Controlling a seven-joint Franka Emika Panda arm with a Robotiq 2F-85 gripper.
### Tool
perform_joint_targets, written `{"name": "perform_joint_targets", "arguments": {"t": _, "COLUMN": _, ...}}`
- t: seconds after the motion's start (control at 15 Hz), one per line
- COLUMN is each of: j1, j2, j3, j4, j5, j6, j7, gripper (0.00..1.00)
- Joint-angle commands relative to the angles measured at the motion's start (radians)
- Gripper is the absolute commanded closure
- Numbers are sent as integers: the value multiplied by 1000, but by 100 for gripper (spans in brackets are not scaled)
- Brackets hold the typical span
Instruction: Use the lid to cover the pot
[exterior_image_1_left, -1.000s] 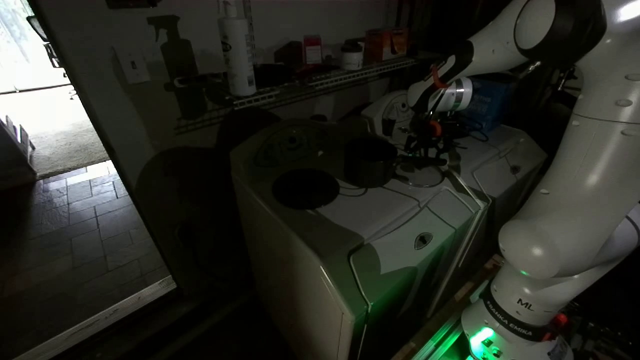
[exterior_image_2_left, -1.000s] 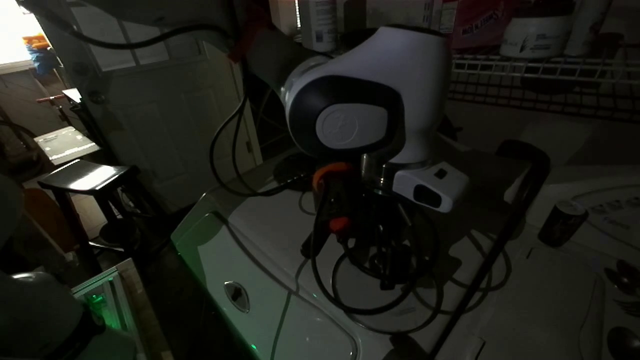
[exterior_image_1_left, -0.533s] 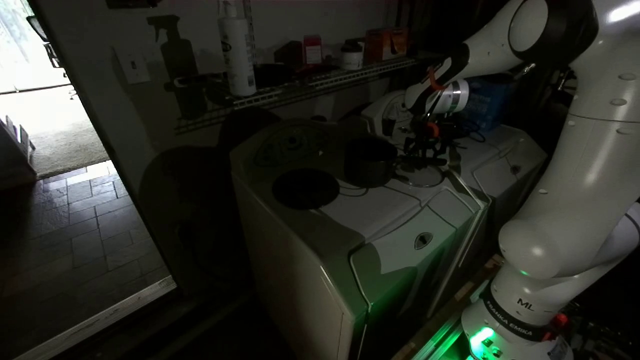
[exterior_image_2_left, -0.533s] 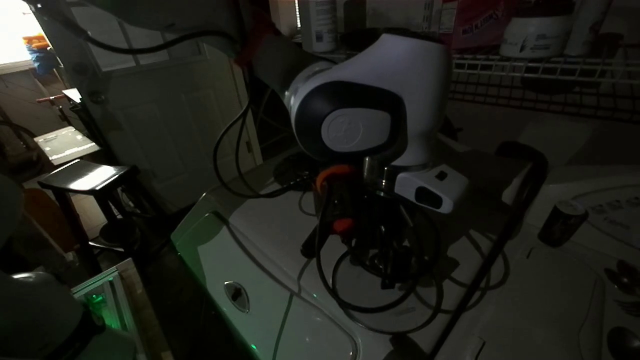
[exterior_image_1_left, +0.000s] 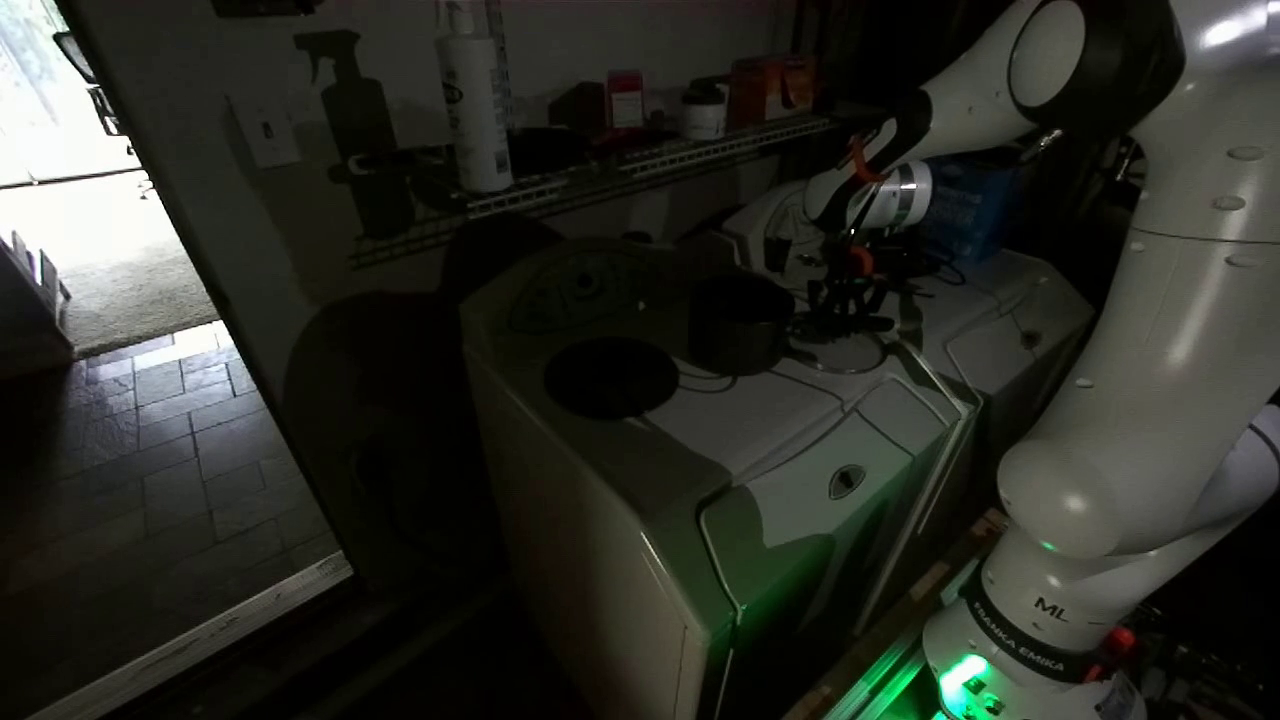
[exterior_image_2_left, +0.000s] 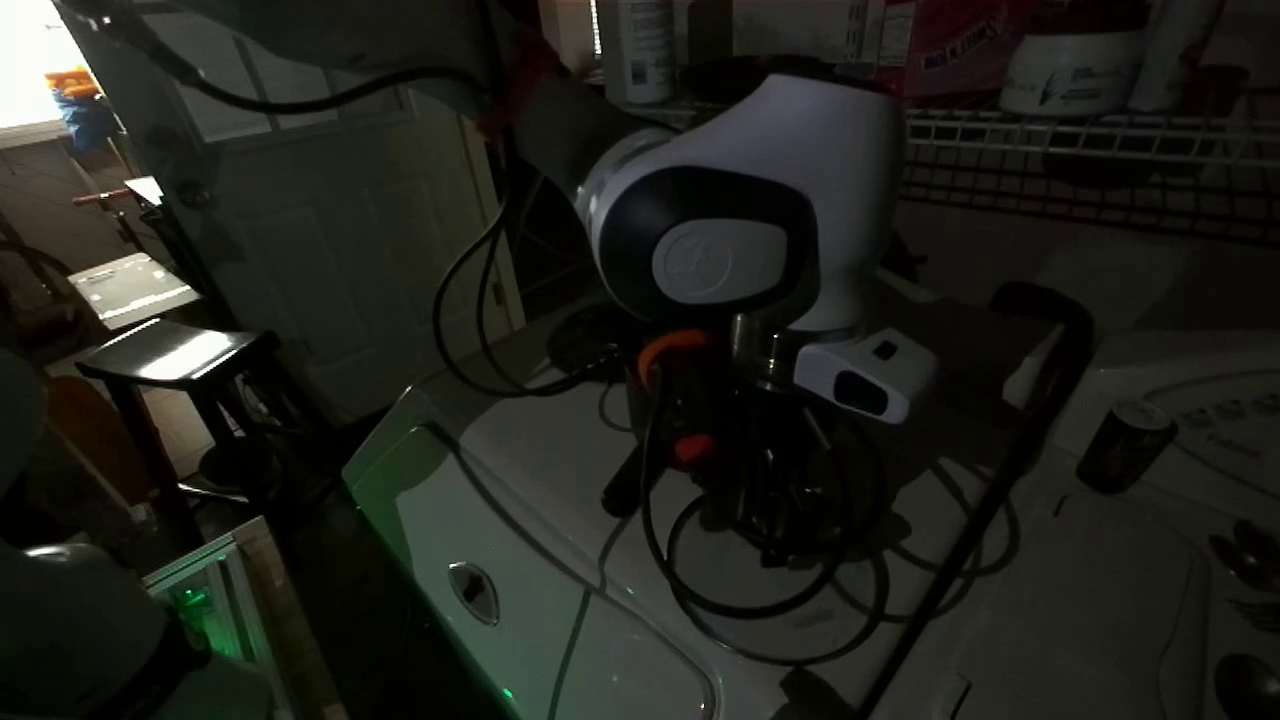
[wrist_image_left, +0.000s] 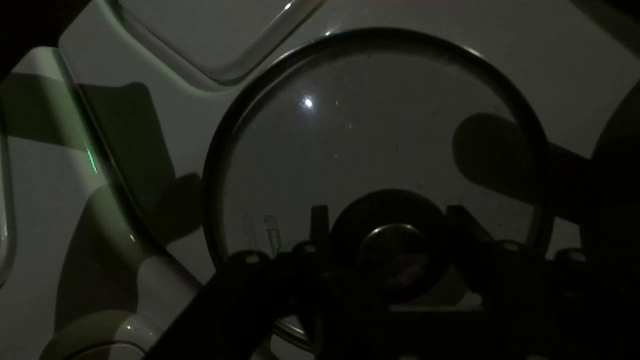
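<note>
The dark round pot (exterior_image_1_left: 740, 330) sits upright on top of a white appliance, its opening in shadow and its contents unseen. In an exterior view the clear glass lid (exterior_image_1_left: 850, 355) with a metal rim lies flat beside it, under my gripper (exterior_image_1_left: 845, 318). The wrist view shows the lid's glass (wrist_image_left: 370, 125) from above, with a round black knob (wrist_image_left: 395, 240). My gripper's fingers (wrist_image_left: 319, 225) stand on either side of that knob, shut on it. From another exterior view the arm hides most of the pot, though its handle (exterior_image_2_left: 622, 485) shows.
A wider, flat dark dish (exterior_image_1_left: 612, 378) lies past the pot. Behind runs a wire shelf (exterior_image_1_left: 700, 145) with bottles and boxes. Cables (exterior_image_2_left: 720, 605) loop under the gripper. A dark can (exterior_image_2_left: 1125, 445) and several spoons (exterior_image_2_left: 1248, 685) lie on the neighbouring appliance.
The fingers have drawn together around the lid's knob. The arm has shifted slightly toward the pot, while the pot and the lid stay where they were.
</note>
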Motion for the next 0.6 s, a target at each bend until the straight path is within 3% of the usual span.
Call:
{"name": "perform_joint_targets", "arguments": {"t": 0.0, "j1": 2, "j2": 24, "j3": 3, "j4": 31, "j5": 22, "j6": 4, "j7": -18, "gripper": 66}}
{"name": "perform_joint_targets", "arguments": {"t": 0.53, "j1": 4, "j2": -10, "j3": -8, "j4": 74, "j5": -22, "j6": -41, "j7": -32, "gripper": 66}}
